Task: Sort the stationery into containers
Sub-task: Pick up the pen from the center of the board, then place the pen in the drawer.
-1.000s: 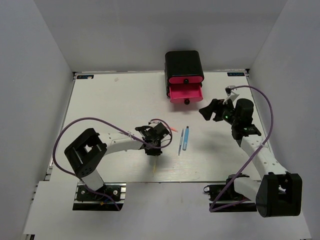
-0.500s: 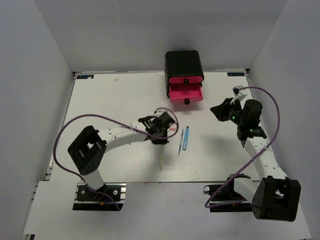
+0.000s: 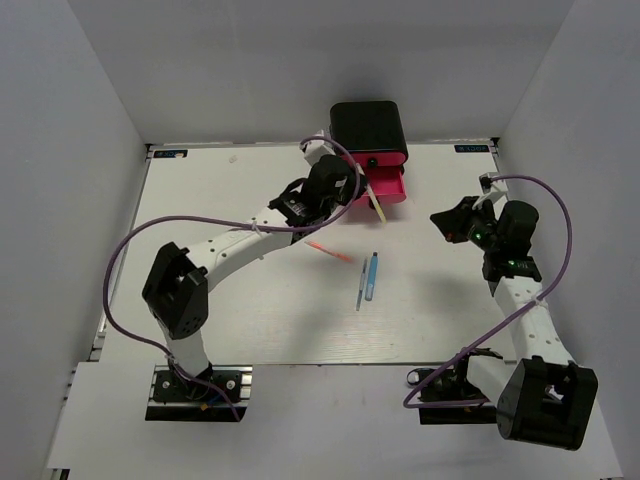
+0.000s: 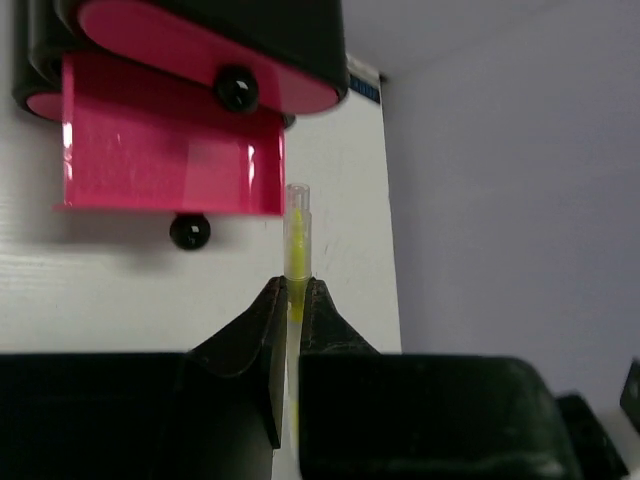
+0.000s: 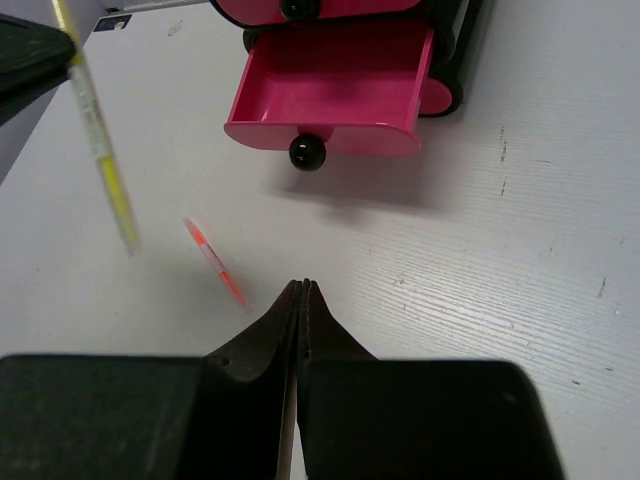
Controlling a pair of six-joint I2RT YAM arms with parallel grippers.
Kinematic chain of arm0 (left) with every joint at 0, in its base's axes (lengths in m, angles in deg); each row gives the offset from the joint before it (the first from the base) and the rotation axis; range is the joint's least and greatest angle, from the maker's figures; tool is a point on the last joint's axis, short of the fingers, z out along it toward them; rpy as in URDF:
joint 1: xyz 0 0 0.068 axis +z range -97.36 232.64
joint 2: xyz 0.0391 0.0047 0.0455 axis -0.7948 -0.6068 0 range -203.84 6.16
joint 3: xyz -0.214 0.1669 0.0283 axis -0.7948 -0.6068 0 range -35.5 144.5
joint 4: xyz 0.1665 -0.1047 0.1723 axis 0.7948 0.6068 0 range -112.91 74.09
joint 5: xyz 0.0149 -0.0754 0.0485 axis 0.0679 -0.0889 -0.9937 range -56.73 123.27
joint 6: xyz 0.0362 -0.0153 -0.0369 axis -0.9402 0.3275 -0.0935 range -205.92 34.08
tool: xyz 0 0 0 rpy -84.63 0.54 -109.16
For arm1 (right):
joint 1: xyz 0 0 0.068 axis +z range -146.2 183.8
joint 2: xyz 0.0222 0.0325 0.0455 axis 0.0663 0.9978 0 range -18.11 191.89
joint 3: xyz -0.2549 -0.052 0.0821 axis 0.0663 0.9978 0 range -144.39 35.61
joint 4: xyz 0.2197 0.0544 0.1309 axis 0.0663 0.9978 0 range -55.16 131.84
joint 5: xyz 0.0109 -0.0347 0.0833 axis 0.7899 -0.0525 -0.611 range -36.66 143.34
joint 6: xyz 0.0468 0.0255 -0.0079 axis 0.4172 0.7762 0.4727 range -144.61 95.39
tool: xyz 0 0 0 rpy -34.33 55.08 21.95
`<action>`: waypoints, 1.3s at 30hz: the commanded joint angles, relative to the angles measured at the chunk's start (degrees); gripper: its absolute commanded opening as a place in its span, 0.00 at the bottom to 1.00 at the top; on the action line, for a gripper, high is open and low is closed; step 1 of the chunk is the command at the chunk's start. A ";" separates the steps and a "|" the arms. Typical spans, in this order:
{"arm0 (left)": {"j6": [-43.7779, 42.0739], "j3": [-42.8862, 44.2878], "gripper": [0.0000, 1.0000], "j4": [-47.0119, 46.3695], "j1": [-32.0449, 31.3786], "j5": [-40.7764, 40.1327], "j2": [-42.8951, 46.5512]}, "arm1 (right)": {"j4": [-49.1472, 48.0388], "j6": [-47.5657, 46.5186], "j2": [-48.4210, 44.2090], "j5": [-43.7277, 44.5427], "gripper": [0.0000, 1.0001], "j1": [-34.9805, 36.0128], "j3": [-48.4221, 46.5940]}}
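Carrying the thin yellow stick (image 4: 297, 235) in the left gripper (image 4: 293, 290), pinching it across the shaft with a long free end poking out past the fingertips. Hovering it above the table (image 3: 230, 200), just beside the front edge of the pulled-out hot-pink drawer (image 4: 160, 150) of the black cabinet (image 3: 368, 125), near the right-hand corner in the left wrist view. Judging by that view, not yet over the tray. Holding the right gripper (image 5: 302, 288) pressed together on nothing, off to the side, facing the same drawer.

For a clean drop: shifting the stick sideways and a little inward until hanging over the pink floor, clear of the front wall and its black knob (image 5: 306, 152). Turning the wrist toward laying the stick along the drawer's long side, guarding against it jamming nose-first under the closed drawer above. Lowering close over the floor before spreading the fingers, so avoiding a bounce over the shallow rim. Watching the free end, likely to be catching the drawer wall or nudging the light-looking cabinet.

Leaving the pink-orange pen (image 3: 330, 250), the slim grey-blue pen (image 3: 361, 285) and the light blue marker (image 3: 371, 277) lying mid-table, well apart from the drawer, for later trips.
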 commanded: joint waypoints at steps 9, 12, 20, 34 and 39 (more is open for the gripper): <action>10.48 -2.83 0.00 -30.84 3.10 -16.17 -10.20 | -3.39 2.52 -1.41 -3.51 0.00 -2.07 1.20; 10.48 2.09 0.00 -30.14 3.10 -18.80 -14.34 | -3.74 2.70 -1.68 -3.60 0.00 -2.77 1.37; 5.48 4.21 0.00 -36.63 3.10 -24.08 -20.49 | -4.18 3.40 -1.76 -4.47 0.00 -4.35 1.55; 1.60 6.14 0.32 -32.33 2.49 -24.70 -23.75 | -5.23 4.28 -1.94 -6.41 0.02 -6.11 2.08; 0.82 6.76 0.51 -31.72 1.96 -23.47 -23.75 | -5.32 4.28 -2.20 -6.41 0.02 -6.99 2.34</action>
